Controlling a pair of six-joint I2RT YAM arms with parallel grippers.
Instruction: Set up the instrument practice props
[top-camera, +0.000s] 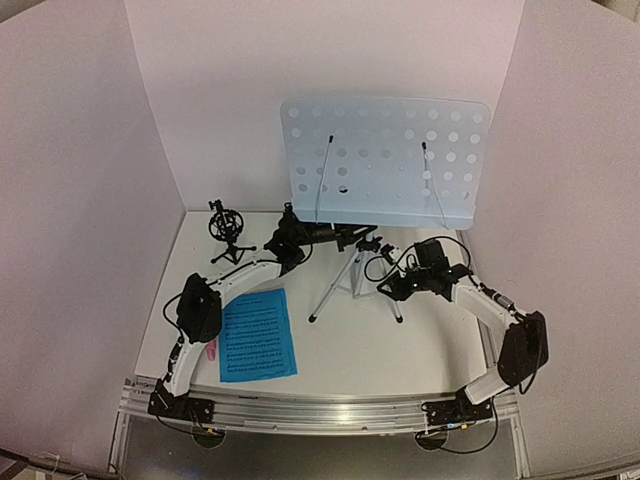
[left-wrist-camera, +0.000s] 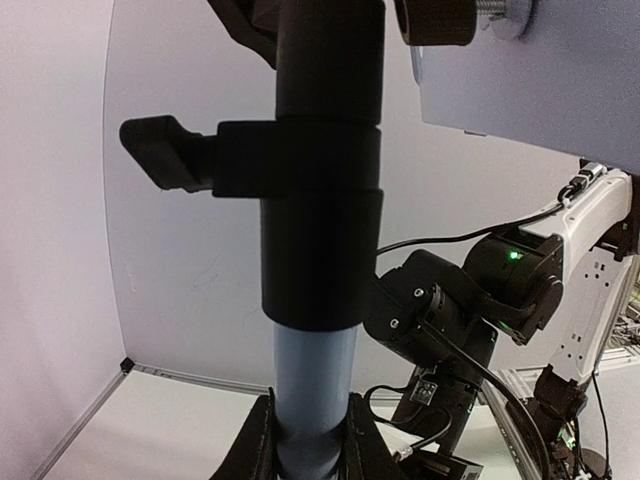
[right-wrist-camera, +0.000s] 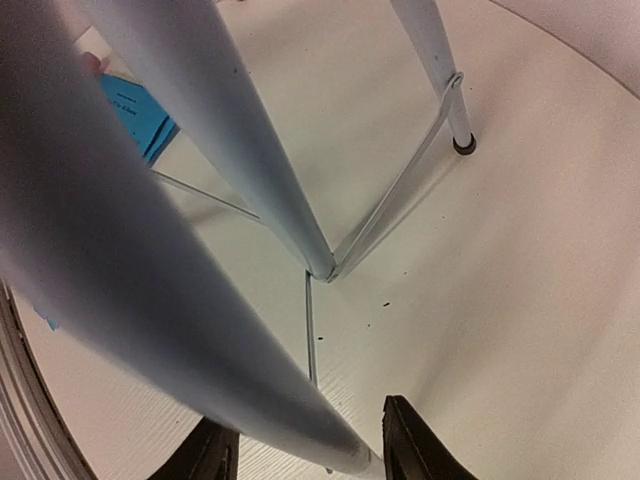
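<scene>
The music stand's pale-blue perforated desk (top-camera: 385, 160) stands tilted above its silver tripod legs (top-camera: 335, 290) at mid-table. My left gripper (top-camera: 300, 233) is shut on the stand's pole; in the left wrist view its fingers (left-wrist-camera: 255, 445) clamp the pale-blue tube (left-wrist-camera: 315, 385) just below the black collar (left-wrist-camera: 320, 200). My right gripper (top-camera: 392, 287) is open, and one silver leg (right-wrist-camera: 190, 300) runs between its fingers (right-wrist-camera: 410, 440) with a gap on the right. The blue sheet music (top-camera: 257, 335) lies flat at the front left. The pink microphone (top-camera: 213, 349) peeks out beside it. The black tripod mic mount (top-camera: 228, 228) stands at the back left.
White walls close in the table on the left, back and right. A metal rail (top-camera: 320, 410) carrying both arm bases runs along the near edge. The right arm (left-wrist-camera: 470, 300) with its cables sits close to the right of the pole. The stand's other legs and thin braces (right-wrist-camera: 400, 190) spread over the tabletop.
</scene>
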